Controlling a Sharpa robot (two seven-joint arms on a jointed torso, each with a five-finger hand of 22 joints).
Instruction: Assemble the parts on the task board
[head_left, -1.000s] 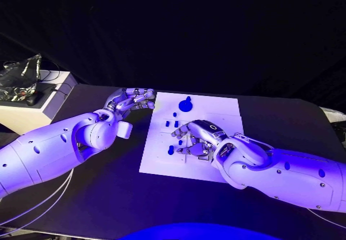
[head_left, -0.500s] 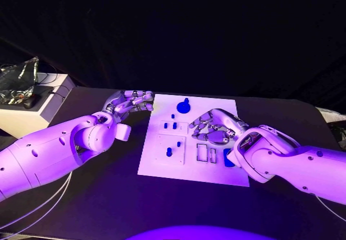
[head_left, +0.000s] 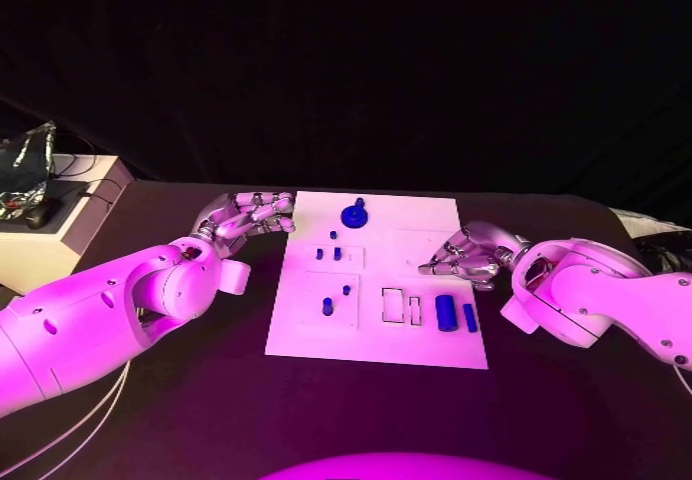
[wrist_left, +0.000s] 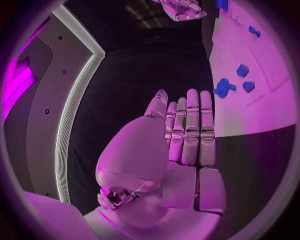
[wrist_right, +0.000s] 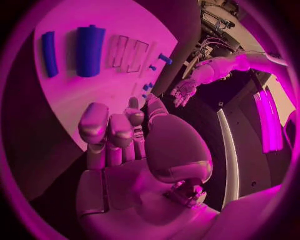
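Observation:
The white task board (head_left: 378, 335) lies mid-table. On it are a round blue knob (head_left: 355, 214) at the far end, small blue pegs (head_left: 329, 254) left of centre, and a blue block (head_left: 446, 312) with a thin blue bar (head_left: 470, 318) beside it near the right edge. Two empty rectangular slots (head_left: 392, 305) sit left of the block. My left hand (head_left: 254, 214) hovers off the board's far left corner, fingers straight and holding nothing (wrist_left: 185, 135). My right hand (head_left: 469, 257) is at the board's right edge, empty (wrist_right: 122, 145). The right wrist view shows the block (wrist_right: 89, 50) and the bar (wrist_right: 49, 54) ahead of the fingers.
A white box (head_left: 65, 225) with cables and dark gear on top stands off the table's far left corner. Black table surface (head_left: 188, 400) surrounds the board.
My right hand has lifted off the board's middle and drawn back to its right edge, uncovering the blue block and bar. The left hand stays by the far left corner.

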